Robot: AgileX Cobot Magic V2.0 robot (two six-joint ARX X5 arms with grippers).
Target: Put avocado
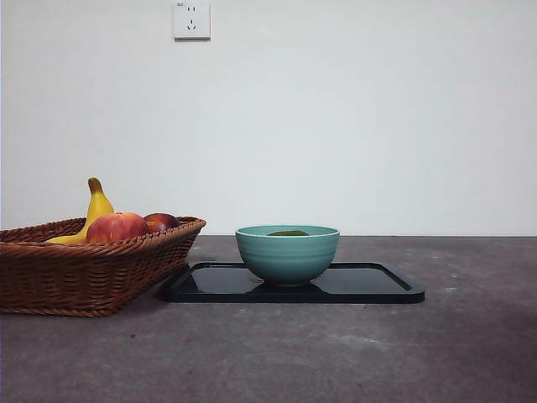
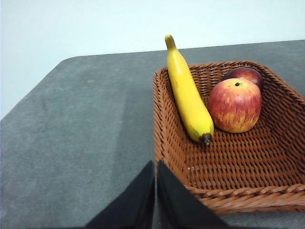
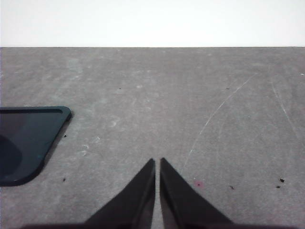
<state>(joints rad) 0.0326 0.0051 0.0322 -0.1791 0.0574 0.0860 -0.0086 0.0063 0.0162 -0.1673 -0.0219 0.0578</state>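
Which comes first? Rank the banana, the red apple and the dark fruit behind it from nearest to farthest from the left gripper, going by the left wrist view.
Measured from the left gripper, shut over the basket's near corner:
1. Banana, lying along the basket's side wall, its dark tip closest.
2. Red apple, beside the banana, deeper in.
3. Dark fruit, behind the apple at the far corner.

Open table (image 1: 470, 353) right of tray (image 1: 394, 290); basket (image 1: 75, 277) prob. touching tray's left.

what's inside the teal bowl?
A dark green sliver, likely the avocado, just shows above the bowl rim in the front view. The bowl's wall hides the rest; neither wrist view looks into it.
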